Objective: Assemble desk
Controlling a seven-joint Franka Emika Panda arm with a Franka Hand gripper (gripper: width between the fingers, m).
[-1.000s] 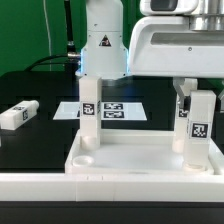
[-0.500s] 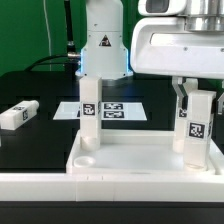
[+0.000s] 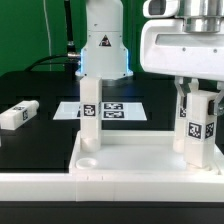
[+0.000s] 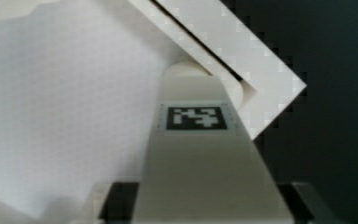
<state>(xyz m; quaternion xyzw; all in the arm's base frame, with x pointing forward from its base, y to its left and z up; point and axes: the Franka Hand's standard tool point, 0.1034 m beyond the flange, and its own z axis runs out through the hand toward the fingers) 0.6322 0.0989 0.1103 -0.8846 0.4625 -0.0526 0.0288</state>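
The white desk top (image 3: 130, 155) lies in the foreground with its rim up. One white leg (image 3: 90, 110) stands upright at its rear corner on the exterior view's left. My gripper (image 3: 198, 100) is shut on a second tagged leg (image 3: 198, 130), held upright over the front corner on the exterior view's right; whether its foot is in the socket is hidden. In the wrist view that leg (image 4: 194, 150) sits between my gripper's (image 4: 208, 205) dark fingers, with the desk top (image 4: 69, 100) beyond it. A third leg (image 3: 18, 115) lies on the black table.
The marker board (image 3: 125, 110) lies flat behind the desk top. The arm's white base (image 3: 105, 45) stands behind the upright leg. A long white rail (image 3: 50, 187) runs along the front of the desk top.
My gripper and the leg it holds have turned. The desk top has shifted slightly toward the exterior view's right.
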